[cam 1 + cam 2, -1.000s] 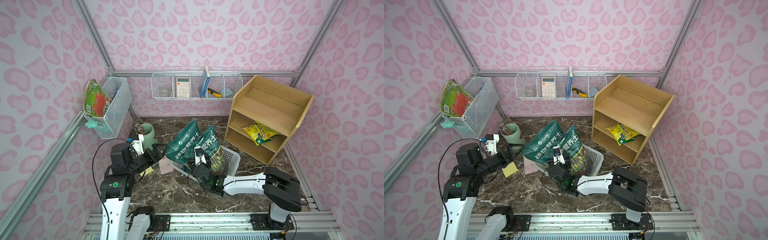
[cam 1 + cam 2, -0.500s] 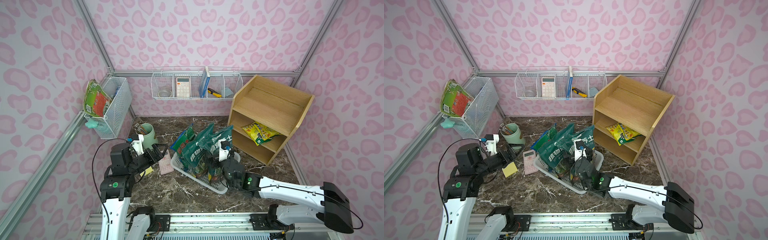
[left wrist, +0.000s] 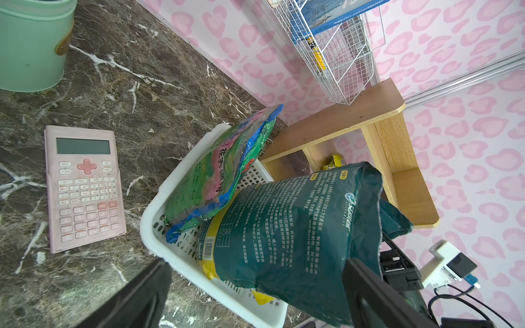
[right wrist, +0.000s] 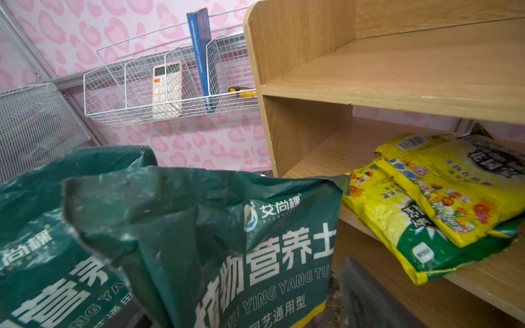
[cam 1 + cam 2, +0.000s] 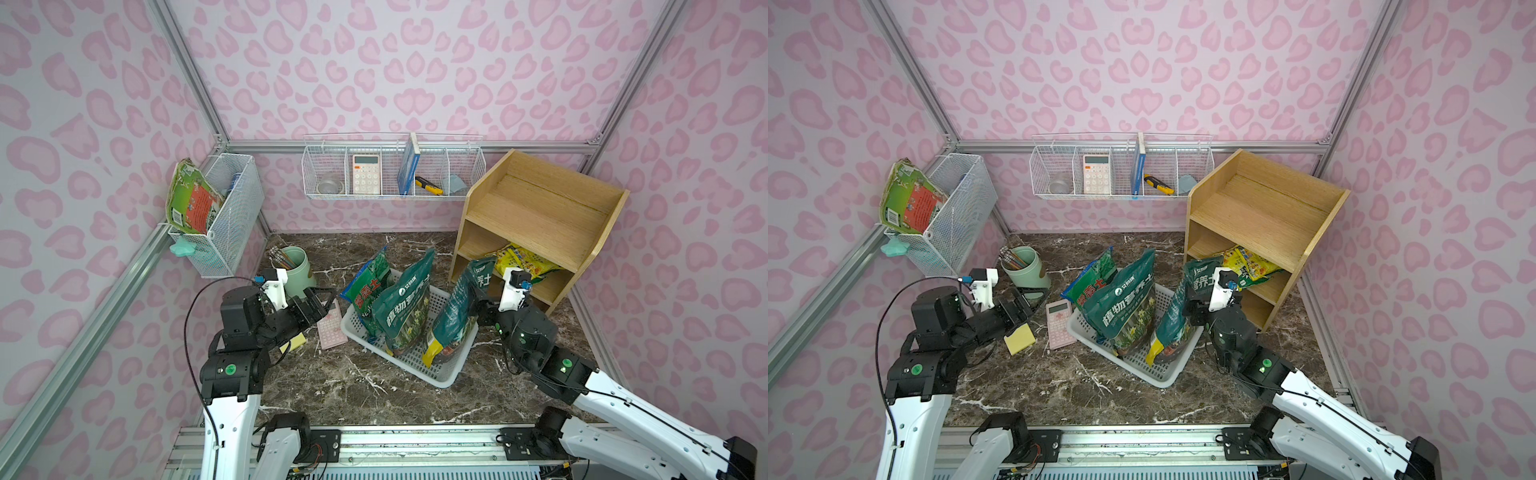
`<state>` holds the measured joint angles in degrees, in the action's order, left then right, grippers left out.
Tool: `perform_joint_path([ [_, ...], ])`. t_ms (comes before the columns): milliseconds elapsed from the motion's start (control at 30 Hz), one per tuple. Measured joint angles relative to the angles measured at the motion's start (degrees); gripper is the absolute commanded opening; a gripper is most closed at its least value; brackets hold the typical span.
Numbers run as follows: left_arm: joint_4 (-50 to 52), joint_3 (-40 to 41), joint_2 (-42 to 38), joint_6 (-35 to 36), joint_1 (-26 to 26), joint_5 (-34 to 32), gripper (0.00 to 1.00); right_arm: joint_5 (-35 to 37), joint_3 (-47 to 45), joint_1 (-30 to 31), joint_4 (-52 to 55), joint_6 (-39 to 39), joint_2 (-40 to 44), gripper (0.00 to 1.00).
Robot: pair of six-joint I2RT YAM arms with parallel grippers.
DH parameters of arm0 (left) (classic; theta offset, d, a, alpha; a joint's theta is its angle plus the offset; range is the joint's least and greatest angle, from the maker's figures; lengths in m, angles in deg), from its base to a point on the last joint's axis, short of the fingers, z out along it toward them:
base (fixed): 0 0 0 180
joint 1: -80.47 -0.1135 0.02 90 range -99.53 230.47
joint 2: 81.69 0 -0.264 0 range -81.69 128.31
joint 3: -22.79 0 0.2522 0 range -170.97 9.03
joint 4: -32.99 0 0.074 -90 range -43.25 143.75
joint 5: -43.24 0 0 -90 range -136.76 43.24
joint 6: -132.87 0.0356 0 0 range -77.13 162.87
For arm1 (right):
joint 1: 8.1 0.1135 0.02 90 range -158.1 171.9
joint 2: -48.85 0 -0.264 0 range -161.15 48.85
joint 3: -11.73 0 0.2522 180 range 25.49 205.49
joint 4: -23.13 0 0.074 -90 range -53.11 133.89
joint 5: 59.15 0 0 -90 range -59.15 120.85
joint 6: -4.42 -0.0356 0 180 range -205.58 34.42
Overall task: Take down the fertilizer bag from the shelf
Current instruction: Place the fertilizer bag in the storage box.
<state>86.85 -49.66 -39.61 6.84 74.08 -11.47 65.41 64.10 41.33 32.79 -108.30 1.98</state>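
The shelf [image 5: 540, 208] stands at about 2 o'clock on the marble surface [image 5: 332, 386], against the back corner. The yellow fertilizer bag [image 4: 392, 215] lies flat on its middle tier, with one end over the front edge, and a second yellow bag [image 4: 460, 184] lies partly on top of it.

The white basket [image 5: 446, 380] is in the centre and carries three bags that stand upright. The right pincer [image 5: 478, 305] is at 3 o'clock from the basket, between it and the shelf, just beside the dark green bag [image 5: 455, 320] nearest the shelf. This bag covers much of the right wrist view, so I cannot tell if the jaws are apart or clamped on it.

The left pincer [image 5: 318, 303] hangs at 9 o'clock from the basket, above the pink calculator [image 5: 331, 330]. Its jaws are wide apart and hold nothing.
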Motion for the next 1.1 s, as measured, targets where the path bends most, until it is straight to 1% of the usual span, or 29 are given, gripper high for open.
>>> perform_joint_path([
  [67,0.0,0.0,0.0,0.0,0.0,0.0,0.99,-0.9,0.0,-0.2,0.5,-0.1,0.6,0.86],
  [100,0.0,0.0,0.0,0.0,0.0,0.0,0.99,-1.2,0.0,-0.4,0.6,-0.1,0.9,0.78],
  [133,0.0,0.0,0.0,0.0,0.0,0.0,0.99,-2.0,-0.2,-0.4,0.4,-0.1,1.2,0.64],
  [200,0.0,0.0,0.0,0.0,0.0,0.0,0.99,-4.0,-0.6,-0.4,0.0,0.0,1.2,0.40],
  [233,0.0,0.0,0.0,0.0,0.0,0.0,0.99,-5.9,-0.7,-0.4,-0.3,0.1,0.7,0.33],
  [367,0.0,-0.1,0.1,0.0,0.0,0.0,0.99,-11.2,0.9,0.7,-1.5,0.9,-3.1,0.14],
  [433,0.0,-0.2,0.1,0.0,0.0,-0.1,0.99,-12.5,3.4,2.8,-2.0,1.9,-7.0,0.06],
  [500,0.0,-0.2,0.1,0.0,0.0,0.0,0.99,-13.2,6.1,5.5,-2.3,3.2,-11.2,0.00],
  [600,0.0,-0.3,0.1,0.0,0.0,0.0,0.99,-11.8,10.8,9.8,-2.1,4.9,-18.1,0.00],
  [700,0.0,-0.4,0.2,0.0,0.0,0.1,0.99,-10.9,15.0,12.9,-1.6,5.0,-24.2,0.00],
  [800,0.0,-0.9,0.3,0.0,0.1,0.9,0.97,-9.6,16.6,15.1,-1.9,5.0,-27.5,0.00],
  [867,0.0,-1.9,0.7,-0.7,0.9,2.6,0.93,-9.0,15.9,16.2,-3.4,4.7,-28.5,0.00],
  [900,0.0,-2.6,1.0,-1.3,1.8,3.3,0.92,-8.7,15.4,16.4,-4.2,4.6,-28.7,0.00],
  [1000,0.0,-6.2,2.4,-1.9,7.9,4.9,0.89,-9.4,13.9,16.4,-7.2,4.5,-30.3,0.00],
  [1033,0.0,-7.8,3.0,-2.6,10.4,5.1,0.84,-9.6,13.5,16.3,-8.2,4.5,-31.1,0.00],
  [1100,-0.4,-11.1,4.5,-3.1,15.4,5.2,0.70,-10.3,12.7,16.0,-10.0,4.6,-32.5,0.00],
])
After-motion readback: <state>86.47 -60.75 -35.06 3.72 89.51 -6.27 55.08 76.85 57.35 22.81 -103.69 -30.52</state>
